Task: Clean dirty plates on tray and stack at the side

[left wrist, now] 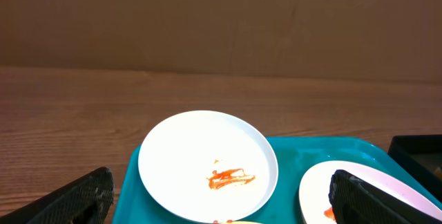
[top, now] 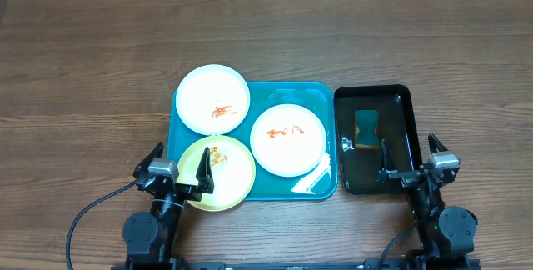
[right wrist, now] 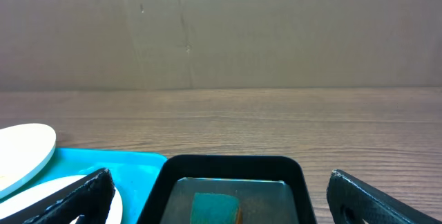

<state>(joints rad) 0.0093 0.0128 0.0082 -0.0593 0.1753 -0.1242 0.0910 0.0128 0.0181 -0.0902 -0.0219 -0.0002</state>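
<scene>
A teal tray (top: 275, 95) lies in the middle of the table with three plates on it. One white plate (top: 212, 98) (left wrist: 207, 165) sits at its far left corner, smeared with orange-red sauce. Another white plate (top: 287, 139) (left wrist: 318, 189) with sauce lies to the right. A pale yellow plate (top: 229, 174) with sauce overhangs the tray's near left corner. My left gripper (top: 177, 172) (left wrist: 221, 213) hovers open at the yellow plate's near left side. Beyond the tray's right side, my right gripper (top: 410, 163) (right wrist: 221, 213) stands open, nothing between its fingers.
A narrow black tray (top: 400, 95) (right wrist: 235, 165) stands right of the teal one, holding water and a teal sponge (top: 367, 127) (right wrist: 215, 207). A cardboard wall (left wrist: 221, 23) rises behind the table.
</scene>
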